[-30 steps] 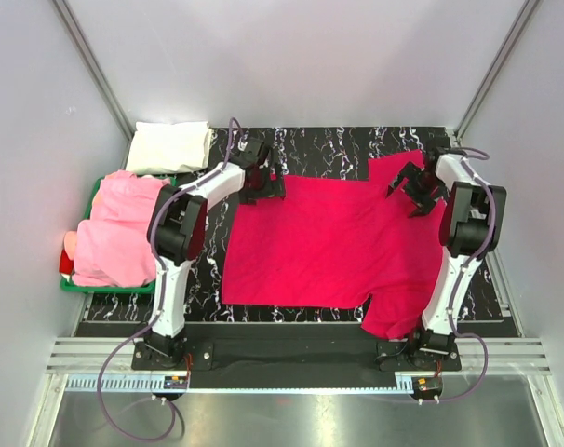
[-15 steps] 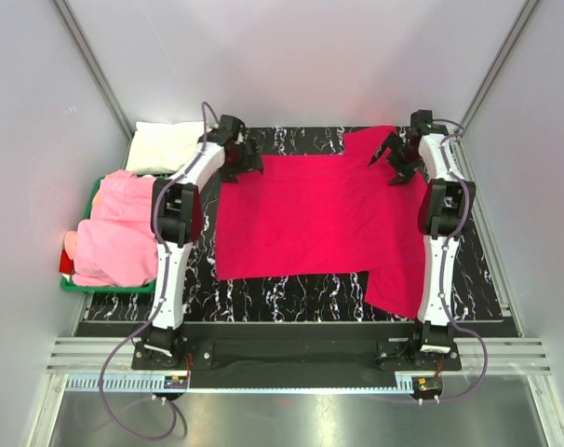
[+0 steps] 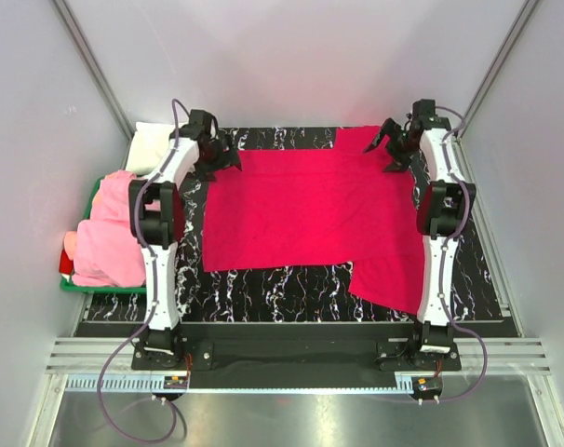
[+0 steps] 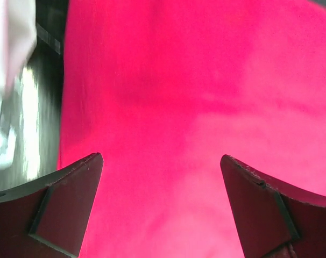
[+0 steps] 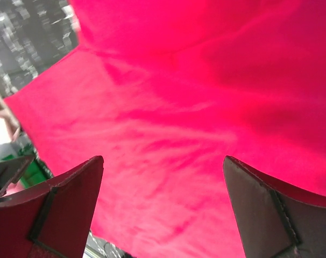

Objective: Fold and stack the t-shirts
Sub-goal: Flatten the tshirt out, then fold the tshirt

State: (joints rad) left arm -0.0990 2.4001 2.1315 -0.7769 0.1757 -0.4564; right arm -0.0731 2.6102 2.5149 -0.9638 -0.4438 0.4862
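Note:
The crimson-red t-shirt [image 3: 310, 209] lies spread flat across the black marbled table [image 3: 282, 289], one sleeve at the far right and one at the near right. My left gripper [image 3: 226, 160] is open over the shirt's far left corner; in the left wrist view [image 4: 160, 157] its fingers stand wide apart over red cloth [image 4: 195, 97]. My right gripper [image 3: 387, 149] is open over the far right sleeve; in the right wrist view [image 5: 163, 158] the cloth [image 5: 168, 107] shows between the spread fingers. A white folded t-shirt [image 3: 156, 144] lies at the far left. Light pink t-shirts [image 3: 110, 233] are heaped in the tray.
A green tray [image 3: 96, 287] stands at the table's left edge under the pink pile, with a small red item [image 3: 66, 263] at its left side. Grey walls close in the table on three sides. A metal rail [image 3: 291, 354] runs along the near edge.
Both arms have stretched toward the far edge of the table. The red shirt has shifted with them, away from the near edge and a little left, and lies flatter.

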